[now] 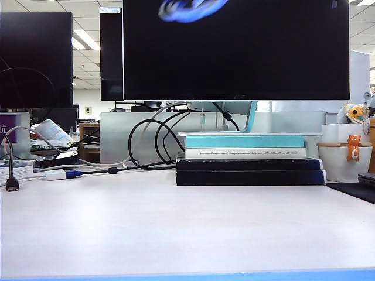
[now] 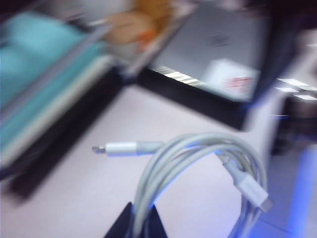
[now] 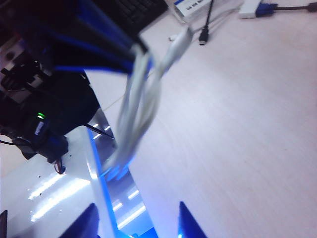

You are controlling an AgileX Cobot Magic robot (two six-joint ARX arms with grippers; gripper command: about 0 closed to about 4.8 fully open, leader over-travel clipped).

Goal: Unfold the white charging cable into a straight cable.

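The white charging cable [image 2: 198,148] hangs as a coiled bundle of several loops above the pale table. My left gripper [image 2: 141,220] is shut on the strands at the base of that bundle. A slim connector [image 2: 106,148] sticks out sideways from the coil, and a second white plug [image 2: 255,191] dangles at the other side. In the right wrist view the same bundle [image 3: 141,109] droops from the dark fingers of the left gripper [image 3: 131,52]. My right gripper [image 3: 137,220] is apart from the bundle, open with nothing between its fingertips [image 3: 185,220]. Neither gripper shows in the exterior view, only part of the cable at the top.
A stack of books [image 1: 249,158] under a large monitor [image 1: 234,47] stands at the back of the table. A white adapter with a blue plug [image 1: 58,174] and black cables [image 1: 146,146] lie at back left, mugs [image 1: 345,158] at back right. The table's front edge [image 3: 106,198] runs under the right gripper.
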